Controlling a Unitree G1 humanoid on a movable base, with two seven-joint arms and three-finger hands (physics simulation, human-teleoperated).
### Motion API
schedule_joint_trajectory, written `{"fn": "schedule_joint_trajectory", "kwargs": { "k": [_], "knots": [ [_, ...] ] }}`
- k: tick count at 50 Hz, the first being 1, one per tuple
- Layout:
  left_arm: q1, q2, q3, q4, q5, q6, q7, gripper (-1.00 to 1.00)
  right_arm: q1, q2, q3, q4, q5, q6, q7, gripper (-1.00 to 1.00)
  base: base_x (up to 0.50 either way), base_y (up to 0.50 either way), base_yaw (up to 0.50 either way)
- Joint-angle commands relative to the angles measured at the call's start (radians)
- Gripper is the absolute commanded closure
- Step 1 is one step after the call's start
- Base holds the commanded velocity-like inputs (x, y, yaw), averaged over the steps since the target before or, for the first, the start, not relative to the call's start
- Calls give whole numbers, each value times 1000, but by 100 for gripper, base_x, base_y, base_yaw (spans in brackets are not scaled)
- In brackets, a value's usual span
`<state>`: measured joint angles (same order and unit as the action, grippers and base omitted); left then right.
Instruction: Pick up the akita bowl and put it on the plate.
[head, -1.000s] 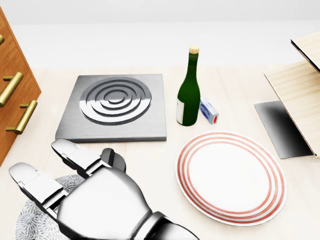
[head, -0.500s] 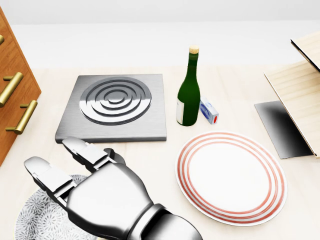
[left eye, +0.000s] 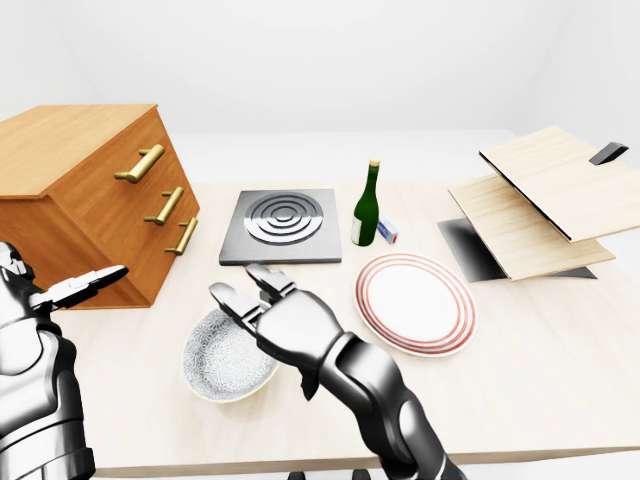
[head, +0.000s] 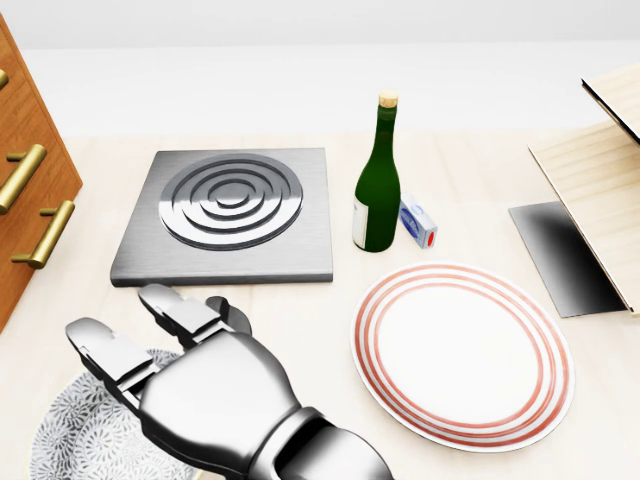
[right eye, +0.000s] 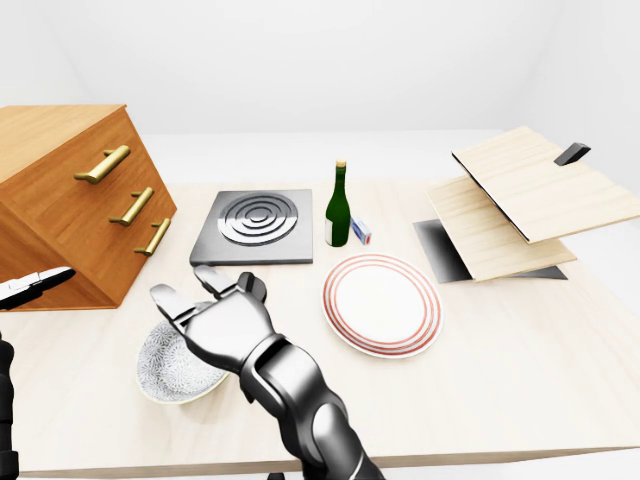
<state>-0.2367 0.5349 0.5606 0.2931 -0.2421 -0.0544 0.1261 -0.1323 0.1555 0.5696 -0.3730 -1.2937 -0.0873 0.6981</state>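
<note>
The akita bowl (left eye: 222, 358), pale with a grey speckled inside, sits on the table at the lower left of the left-eye view. My right hand (left eye: 250, 295) hovers open over its right rim, fingers spread toward the upper left, nothing held. In the head view this hand (head: 140, 325) covers much of the bowl (head: 65, 440). The white plate (head: 460, 350) with red rings lies bare to the right of the hand. At the left edge my left hand (left eye: 85, 288) is raised beside the cabinet, open and holding nothing.
A metal hob (head: 230, 215) lies above the bowl, with a green bottle (head: 378, 180) and a small box (head: 417, 222) above the plate. A wooden drawer cabinet (left eye: 90, 200) stands at the left. Tilted wooden boards (left eye: 540, 200) stand at the right.
My right hand has shifted a little to the right over the bowl and stays open. Nothing else on the table has moved.
</note>
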Motion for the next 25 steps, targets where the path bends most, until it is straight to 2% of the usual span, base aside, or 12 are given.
{"fn": "schedule_joint_trajectory", "kwargs": {
  "k": [1, 12, 18, 25],
  "knots": [
    [0, 1, 0, 6, -1, -5, -2, -100, 21, 11, -2, 48, -14, 0, 0, -100, 0, 0, 0],
    [2, 0, 0, -4, -1, 1, -1, -100, 32, 6, 7, 101, -16, 0, 0, -100, 0, 0, 0],
    [-1, -2, -3, 8, 0, -9, -2, -100, 23, 11, 2, 134, -16, 0, 0, -100, 0, 0, 0],
    [1, -1, -2, -10, 0, 8, -1, -100, 19, 16, 2, 165, -31, 0, 0, -100, 0, 0, 0]
  ]
}}
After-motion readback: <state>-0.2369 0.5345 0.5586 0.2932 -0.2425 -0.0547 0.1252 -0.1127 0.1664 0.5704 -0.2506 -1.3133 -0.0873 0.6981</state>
